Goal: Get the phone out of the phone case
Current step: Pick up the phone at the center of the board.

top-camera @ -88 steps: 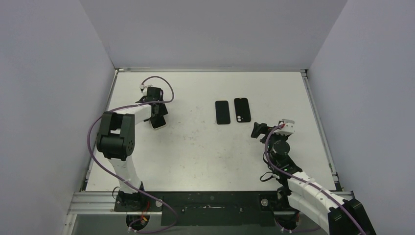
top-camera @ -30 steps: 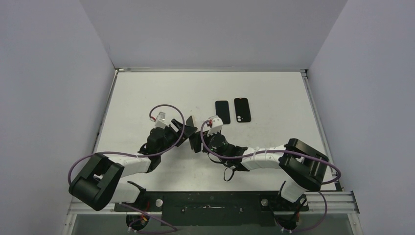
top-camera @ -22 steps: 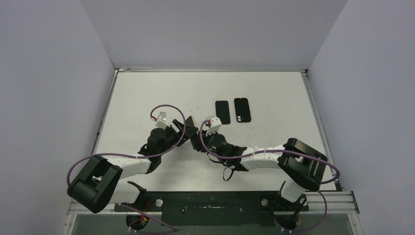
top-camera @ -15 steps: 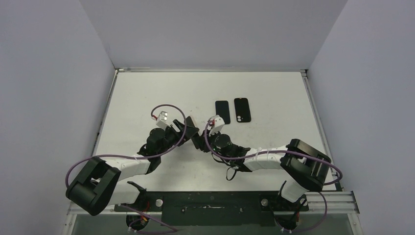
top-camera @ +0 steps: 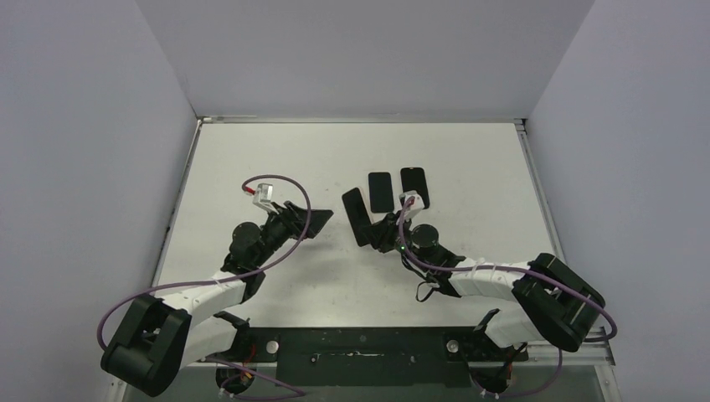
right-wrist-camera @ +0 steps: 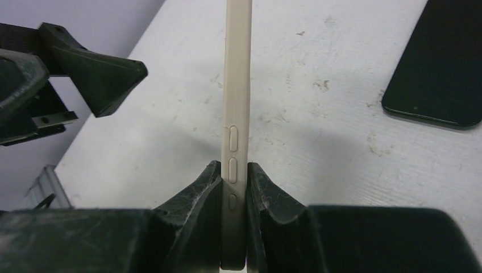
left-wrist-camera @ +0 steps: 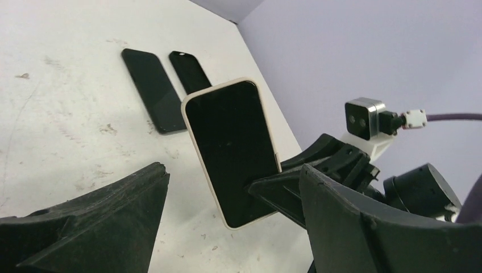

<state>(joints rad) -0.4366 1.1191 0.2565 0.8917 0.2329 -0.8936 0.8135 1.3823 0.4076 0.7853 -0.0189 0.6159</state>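
Drawn apart since before, right gripper (right-wrist-camera: 233, 179) pinches the cased phone (left-wrist-camera: 230, 151), which stands ahead of the wide-open left gripper (top-camera: 311, 224).

R pincer (top-camera: 372, 232) clamps phone (top-camera: 353, 211); L pincer (top-camera: 311, 223) gapes near it.

The cased phone (right-wrist-camera: 237, 85) rises edge-on from between the right jaws, and a dark slab (right-wrist-camera: 440, 62) is cropped.

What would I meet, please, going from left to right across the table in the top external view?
left gripper → cased phone, held up off the table → plain black slab lying flat → black slab with a camera cut-out
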